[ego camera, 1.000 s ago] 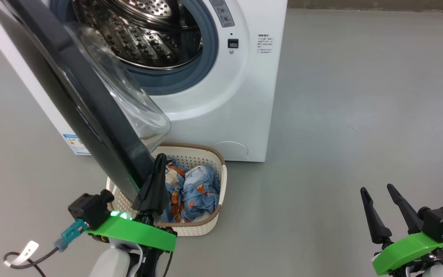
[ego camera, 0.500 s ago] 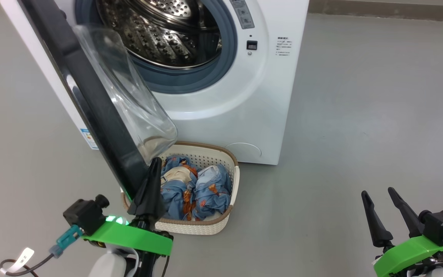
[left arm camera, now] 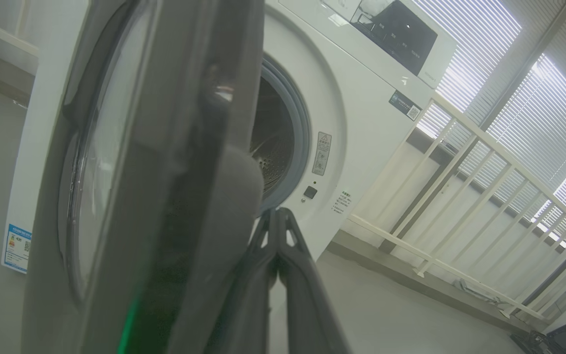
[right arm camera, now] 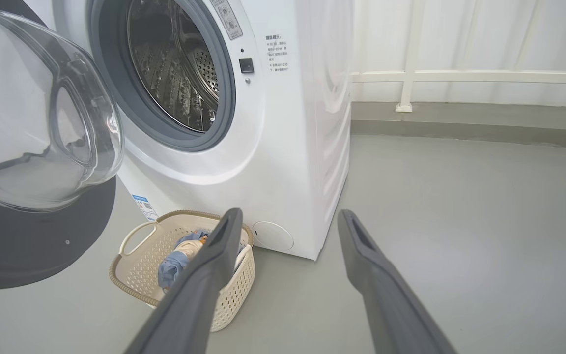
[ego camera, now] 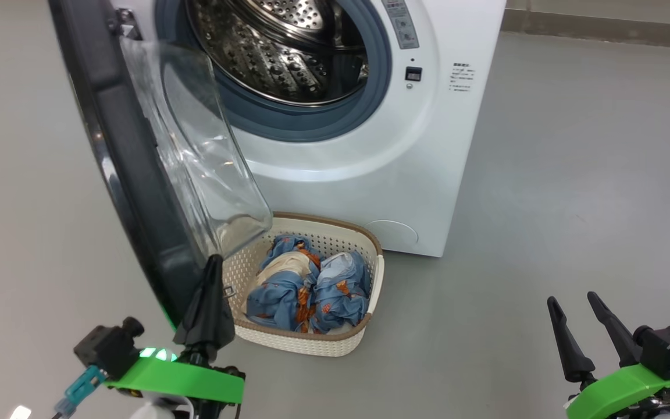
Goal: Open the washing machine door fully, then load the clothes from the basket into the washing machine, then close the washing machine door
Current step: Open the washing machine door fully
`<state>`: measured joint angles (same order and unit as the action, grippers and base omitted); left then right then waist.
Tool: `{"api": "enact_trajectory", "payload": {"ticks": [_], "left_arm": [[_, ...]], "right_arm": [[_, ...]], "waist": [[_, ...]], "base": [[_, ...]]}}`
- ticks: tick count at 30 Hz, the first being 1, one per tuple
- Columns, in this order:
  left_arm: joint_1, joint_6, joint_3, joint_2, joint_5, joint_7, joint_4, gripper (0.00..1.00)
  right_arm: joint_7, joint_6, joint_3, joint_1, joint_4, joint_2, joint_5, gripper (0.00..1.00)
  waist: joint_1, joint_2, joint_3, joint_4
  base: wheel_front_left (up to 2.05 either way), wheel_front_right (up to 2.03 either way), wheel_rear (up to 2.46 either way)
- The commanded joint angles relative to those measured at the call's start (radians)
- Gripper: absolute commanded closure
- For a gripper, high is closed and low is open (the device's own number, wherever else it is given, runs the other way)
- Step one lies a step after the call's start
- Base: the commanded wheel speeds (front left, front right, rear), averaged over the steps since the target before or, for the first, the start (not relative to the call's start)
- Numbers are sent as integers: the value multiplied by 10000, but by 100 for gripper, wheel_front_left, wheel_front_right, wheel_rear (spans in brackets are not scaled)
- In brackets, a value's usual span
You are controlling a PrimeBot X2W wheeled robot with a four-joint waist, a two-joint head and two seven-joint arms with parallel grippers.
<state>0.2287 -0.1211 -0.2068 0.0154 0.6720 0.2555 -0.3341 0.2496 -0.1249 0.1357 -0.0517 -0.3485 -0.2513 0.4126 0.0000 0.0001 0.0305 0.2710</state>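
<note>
left gripper (ego camera: 213,267) was held clenched, empty, at door (ego camera: 131,192) edge; door judged not fully open: steady outward push was advised, basket (ego camera: 335,224) avoided. right gripper (ego camera: 572,298) was spread, idle.

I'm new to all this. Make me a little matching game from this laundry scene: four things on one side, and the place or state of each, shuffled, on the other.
Things:
1. door
2. clothes
3. left gripper
4. right gripper

Places and states:
a. fingers spread apart, holding nothing
b. standing open
c. fingers shut together, by the door's lower edge
d. lying in the basket

Pairs: 1-b, 2-d, 3-c, 4-a.
</note>
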Motion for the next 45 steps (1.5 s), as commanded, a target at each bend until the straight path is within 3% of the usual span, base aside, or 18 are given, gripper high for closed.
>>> {"api": "enact_trajectory", "payload": {"ticks": [1,15,45], "left_arm": [[5,197,638,348,-188,63,213,100],[-240,264,1723,390,-1075,63,165,100],[896,798,4762,1419,-2407,63,-64,100]], "right_arm": [[122,-58,163,-37,247,-158,-120,0],[122,-58,151,66,315,-8,-80,0],[122,-58,107,-294,570,-381,-143,0]], "waist": [[0,-1,-25,116],[0,-1,-148,371],[0,-1,852,658]], "base": [[0,0,0],[0,0,0],[0,0,0]]}}
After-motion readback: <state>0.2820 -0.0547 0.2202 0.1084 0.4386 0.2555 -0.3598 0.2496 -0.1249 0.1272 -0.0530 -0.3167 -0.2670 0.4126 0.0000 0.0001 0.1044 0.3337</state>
